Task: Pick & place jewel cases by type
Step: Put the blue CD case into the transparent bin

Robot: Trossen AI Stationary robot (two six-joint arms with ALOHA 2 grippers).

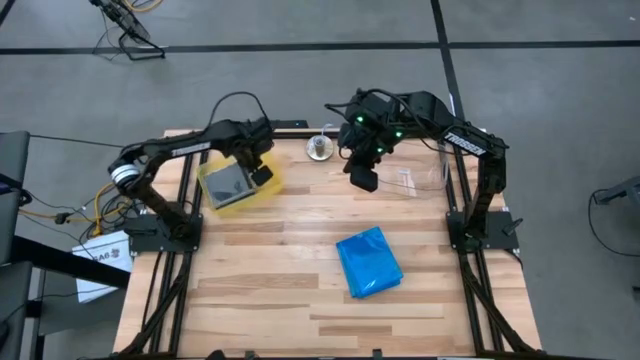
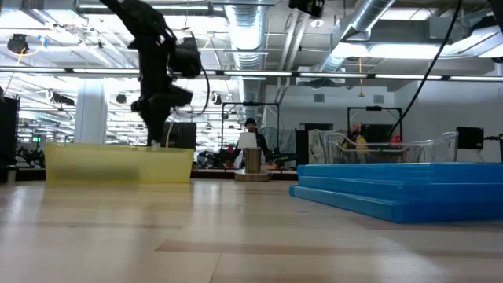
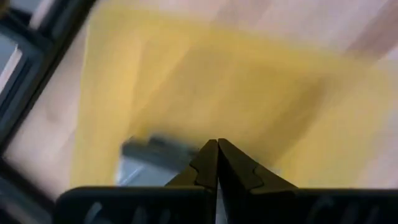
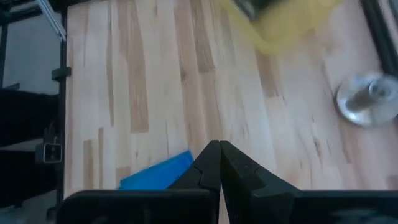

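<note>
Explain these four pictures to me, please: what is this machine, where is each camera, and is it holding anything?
It is a robot with two dark arms at a wooden table. One camera looks down from above, one sits at table-top height, and one rides on each wrist.

The left tool hovers over a yellow tray, which has a grey jewel case lying in it. The right tool hangs above the table's far side. Both are shut and hold nothing.

A stack of blue jewel cases lies on the table. A small metal stand sits at the far edge, and a clear bin is near the right arm.
</note>
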